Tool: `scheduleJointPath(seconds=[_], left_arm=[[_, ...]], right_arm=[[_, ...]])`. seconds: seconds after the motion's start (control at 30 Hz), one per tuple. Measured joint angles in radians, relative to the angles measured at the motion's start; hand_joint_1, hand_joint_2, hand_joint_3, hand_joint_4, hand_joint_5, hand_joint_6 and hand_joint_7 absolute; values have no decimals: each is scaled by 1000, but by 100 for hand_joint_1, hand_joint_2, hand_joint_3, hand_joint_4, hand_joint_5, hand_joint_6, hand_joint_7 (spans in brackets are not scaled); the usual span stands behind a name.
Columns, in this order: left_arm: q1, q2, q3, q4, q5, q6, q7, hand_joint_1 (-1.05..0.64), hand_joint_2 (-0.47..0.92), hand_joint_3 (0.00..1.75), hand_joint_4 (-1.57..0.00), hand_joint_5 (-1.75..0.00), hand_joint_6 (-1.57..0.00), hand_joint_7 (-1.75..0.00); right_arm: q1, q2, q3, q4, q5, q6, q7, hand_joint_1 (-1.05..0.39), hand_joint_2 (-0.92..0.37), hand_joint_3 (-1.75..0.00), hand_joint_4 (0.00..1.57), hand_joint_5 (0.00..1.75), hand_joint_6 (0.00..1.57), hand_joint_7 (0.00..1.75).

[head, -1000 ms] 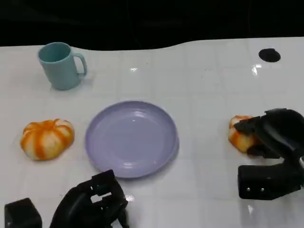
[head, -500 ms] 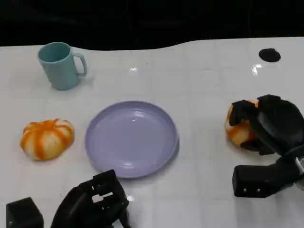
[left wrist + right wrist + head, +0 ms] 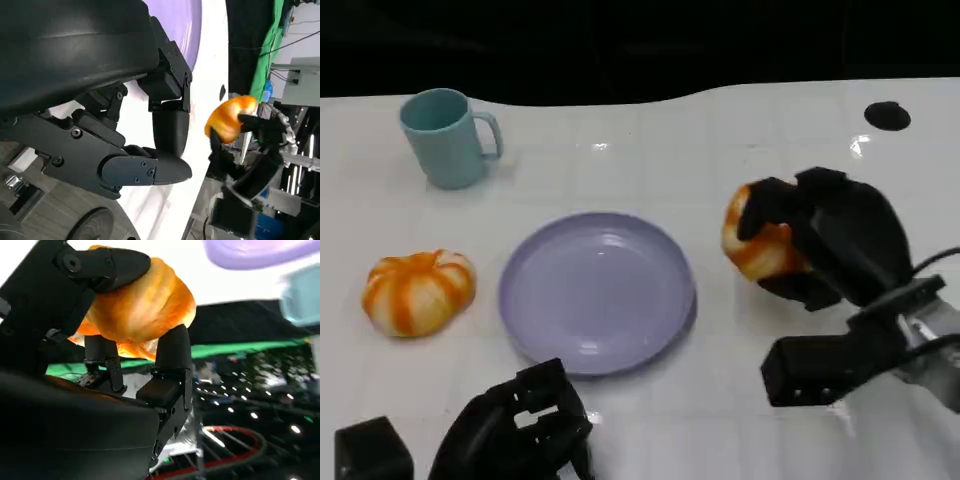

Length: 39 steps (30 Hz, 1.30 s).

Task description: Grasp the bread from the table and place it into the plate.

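Right hand (image 3: 825, 250) is clamping the round orange-glazed bread roll (image 3: 757, 240), hovering at the lavender plastic plate's (image 3: 597, 290) 3 o'clock. Left hand (image 3: 515, 430) is idling, fingers curled on nothing. Centre over the plate, lower before releasing.

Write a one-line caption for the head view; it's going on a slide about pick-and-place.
Right hand carries the bread toward the purple plate.
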Motion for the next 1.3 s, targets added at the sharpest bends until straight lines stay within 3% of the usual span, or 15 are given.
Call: scheduleJointPath(seconds=[0.17, 0.27, 0.37, 0.47, 0.57, 0.9, 0.97, 1.0, 1.1, 1.17, 1.2, 1.3], left_arm=[[0, 5, 0, 0, -1, 1, 0, -61, 78, 48, -78, -175, -73, -147], [0, 6, 0, 0, 0, -1, 0, -61, 78, 48, -78, -175, -73, -147], [0, 6, -1, 0, 0, -3, 0, -62, 78, 47, -78, -175, -73, -147], [0, 8, -2, 0, -1, -4, -1, -61, 78, 46, -79, -175, -74, -147], [0, 10, -2, 1, -1, -9, -11, -60, 79, 46, -79, -175, -74, -145], [5, 10, -4, -5, -1, -11, -11, -61, 80, 45, -79, -175, -74, -145], [5, 9, -5, -6, 0, -11, -10, -59, 81, 45, -79, -175, -74, -146], [5, 9, -5, -6, 0, -11, -9, -59, 81, 46, -79, -175, -73, -146], [5, 9, -5, -6, 1, -11, -9, -60, 80, 46, -79, -175, -73, -146], [5, 9, -5, -6, 1, -12, -9, -60, 80, 46, -79, -175, -73, -146], [5, 8, -5, -5, 1, -12, -9, -61, 80, 45, -79, -175, -73, -146], [5, 8, -5, -5, 1, -15, -9, -61, 80, 45, -79, -175, -73, -147]], right_arm=[[3, 56, 0, -38, 14, -3, 43, -13, -26, -135, 100, 175, 76, 174], [1, 93, 6, -38, 13, 2, 62, -14, -28, -124, 99, 175, 74, 175], [-10, 136, 17, -31, 13, 10, 79, -15, -26, -129, 100, 175, 76, 175], [-37, 177, 38, -6, 0, 17, 78, -17, -26, -130, 99, 175, 76, 175], [-60, 217, 53, 25, -12, 37, 74, -18, -32, -116, 97, 175, 73, 175], [-109, 296, 83, 146, -22, 35, 44, -17, -37, -107, 93, 175, 71, 175], [-120, 301, 86, 161, -22, 34, 37, -19, -43, -96, 87, 168, 75, 144], [-122, 302, 88, 165, -22, 34, 36, -22, -50, -81, 86, 150, 80, 112], [-122, 302, 92, 174, -20, 33, 56, -25, -66, -50, 77, 112, 84, 52], [-122, 301, 93, 175, -17, 33, 88, -26, -66, -49, 69, 93, 80, 33], [-122, 299, 93, 174, -14, 33, 100, -29, -68, -50, 58, 79, 73, 23], [-122, 295, 96, 170, -7, 38, 149, -35, -71, -44, 42, 53, 62, 9]])
